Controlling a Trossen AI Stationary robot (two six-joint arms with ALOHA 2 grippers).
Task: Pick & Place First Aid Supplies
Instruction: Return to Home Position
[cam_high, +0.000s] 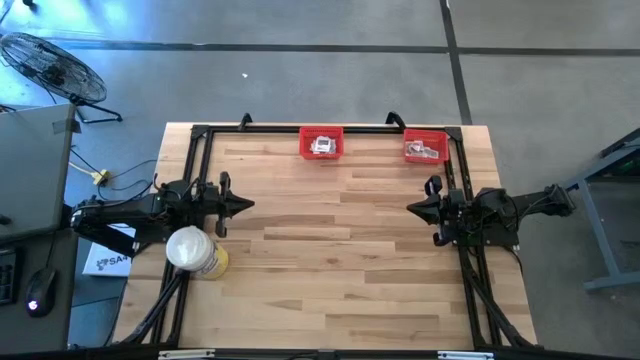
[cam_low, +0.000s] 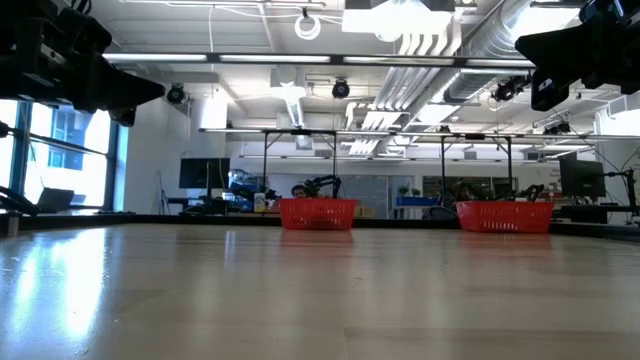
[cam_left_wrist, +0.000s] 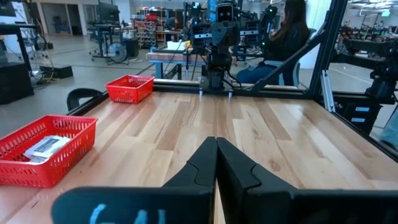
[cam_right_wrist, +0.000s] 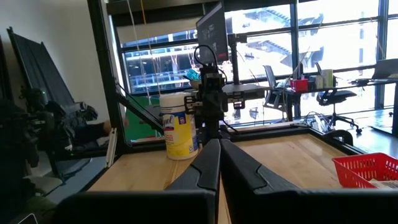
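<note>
— As the high view is read from its left edge, what stands first?
— My left gripper (cam_high: 235, 203), at middle left over the wooden table (cam_high: 340, 270). Its two fingers (cam_left_wrist: 199, 168) are pressed together with nothing between them. Just below it in the frame, near the table's left edge, stands a white cylinder (cam_high: 195, 252) with a yellowish base.
— And the first aid supplies (cam_high: 322, 146)?
— At upper centre, white packets of them lie inside the left red bin (cam_high: 321, 131). To its right in the frame, more lie in the right red bin (cam_high: 425, 136). Both bins sit at the table's top edge, well apart from both grippers. My left wrist view shows a printed packet lying flat in the nearer bin.
— What closes the row?
— My right gripper (cam_high: 415, 208), at middle right. Its fingers (cam_right_wrist: 205, 165) likewise meet tip to tip and are empty, pointing across the table toward the left one.
</note>
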